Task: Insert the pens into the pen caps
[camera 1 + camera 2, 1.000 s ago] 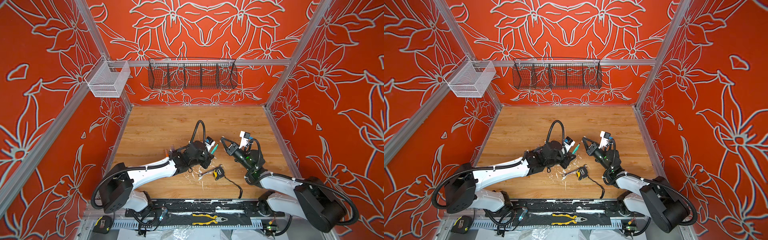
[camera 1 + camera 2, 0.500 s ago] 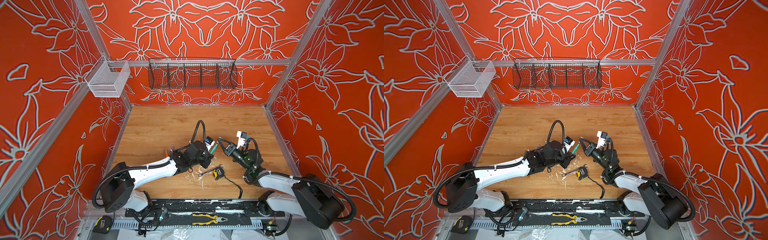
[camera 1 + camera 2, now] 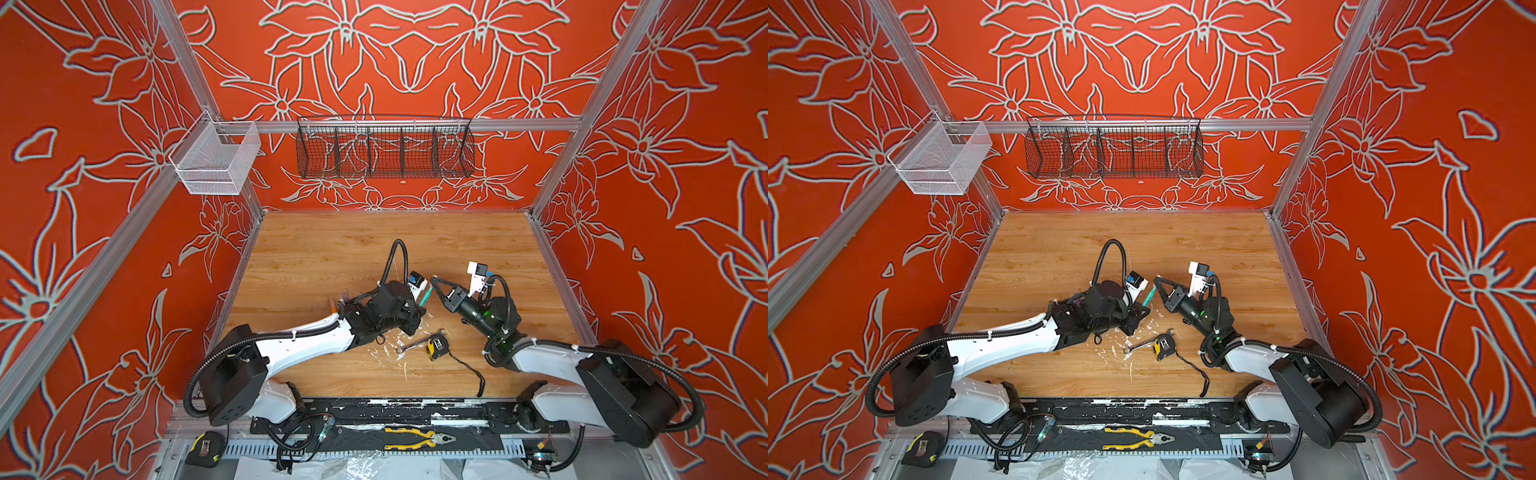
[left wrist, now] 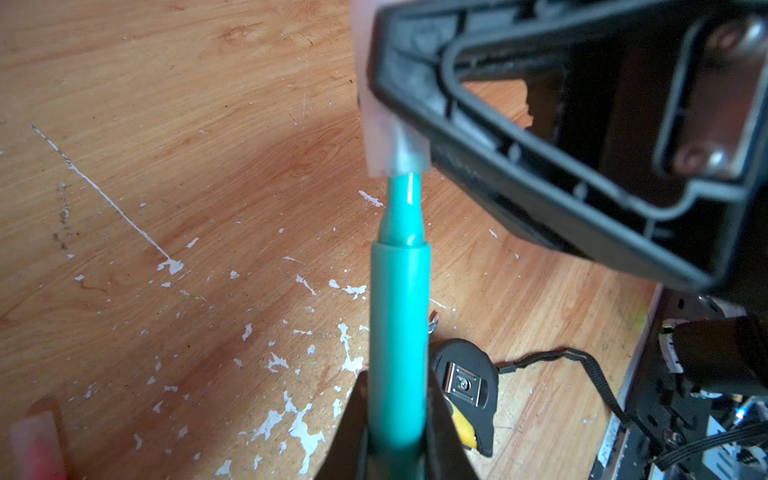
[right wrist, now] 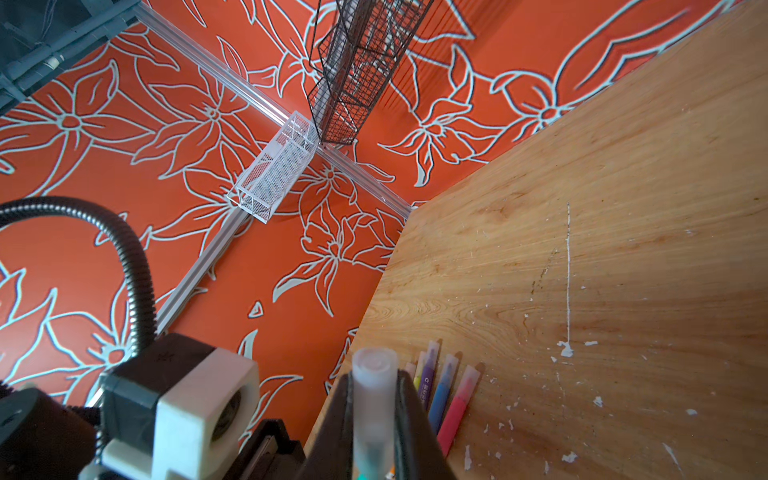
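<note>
My left gripper (image 4: pixel 397 388) is shut on a green pen (image 4: pixel 400 316), whose tip points away from it. My right gripper (image 5: pixel 374 384) is shut on a translucent pen cap (image 5: pixel 374 399). The two meet above the middle of the table. The pen's narrow tip sits just inside the cap's mouth (image 4: pixel 409 158), and green shows through the cap's lower end. In both top views the green pen (image 3: pixel 427 296) (image 3: pixel 1149 296) bridges the two grippers. Capped pink (image 5: pixel 457 407), blue (image 5: pixel 441 388), purple (image 5: pixel 428 374) and yellow (image 5: pixel 419 370) pens lie side by side near the table's left edge.
A silver wrench (image 3: pixel 415 343) and a black-and-yellow tape measure (image 3: pixel 436 347) with a black strap lie just in front of the grippers. White paint flecks dot the wood. A black wire basket (image 3: pixel 384 147) and a white mesh basket (image 3: pixel 216 160) hang on the walls.
My right gripper has moved left with the cap, up to the green pen's tip. The left arm has hardly moved.
</note>
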`<state>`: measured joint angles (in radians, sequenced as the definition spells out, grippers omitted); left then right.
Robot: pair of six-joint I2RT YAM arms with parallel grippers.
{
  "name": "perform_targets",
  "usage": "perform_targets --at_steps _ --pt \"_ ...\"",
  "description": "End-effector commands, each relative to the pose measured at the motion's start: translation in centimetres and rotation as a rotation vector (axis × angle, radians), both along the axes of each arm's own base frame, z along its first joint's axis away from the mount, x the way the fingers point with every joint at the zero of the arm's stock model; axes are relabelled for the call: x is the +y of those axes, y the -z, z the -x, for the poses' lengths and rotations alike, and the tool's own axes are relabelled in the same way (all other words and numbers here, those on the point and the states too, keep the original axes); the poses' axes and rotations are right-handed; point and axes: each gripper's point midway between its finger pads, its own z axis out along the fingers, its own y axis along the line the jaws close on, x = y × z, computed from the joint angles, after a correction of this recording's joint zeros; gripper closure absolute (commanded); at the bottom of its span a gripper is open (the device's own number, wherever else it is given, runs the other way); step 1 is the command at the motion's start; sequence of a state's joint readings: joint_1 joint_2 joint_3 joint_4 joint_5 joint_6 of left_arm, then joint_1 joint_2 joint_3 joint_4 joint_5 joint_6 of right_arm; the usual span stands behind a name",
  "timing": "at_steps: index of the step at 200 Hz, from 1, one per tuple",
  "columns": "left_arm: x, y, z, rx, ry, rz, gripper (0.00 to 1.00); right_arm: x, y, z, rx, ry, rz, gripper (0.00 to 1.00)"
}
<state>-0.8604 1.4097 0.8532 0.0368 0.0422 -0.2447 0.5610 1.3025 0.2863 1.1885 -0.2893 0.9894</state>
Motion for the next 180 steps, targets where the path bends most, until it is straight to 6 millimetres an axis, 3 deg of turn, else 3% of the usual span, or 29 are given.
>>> perform_targets --at_steps 1,46,128,180 --pt "0.6 -1.9 -0.3 0.02 -0.008 0.127 1.0 1.5 -1.4 0.4 -0.037 -0.054 -0.026 1.0" --pt "1.4 -3.2 0.1 -0.015 -0.006 0.187 1.0 2.7 -1.5 1.1 -0.039 -0.082 -0.027 1.0" --pt "3.2 -3.4 -0.7 -0.009 -0.048 0.263 1.0 4.7 -1.7 2.6 -0.019 -0.153 -0.049 1.0" --pt "3.5 -3.6 -0.5 -0.035 -0.04 0.258 1.0 4.0 -2.0 2.5 -0.016 -0.127 -0.046 0.61"
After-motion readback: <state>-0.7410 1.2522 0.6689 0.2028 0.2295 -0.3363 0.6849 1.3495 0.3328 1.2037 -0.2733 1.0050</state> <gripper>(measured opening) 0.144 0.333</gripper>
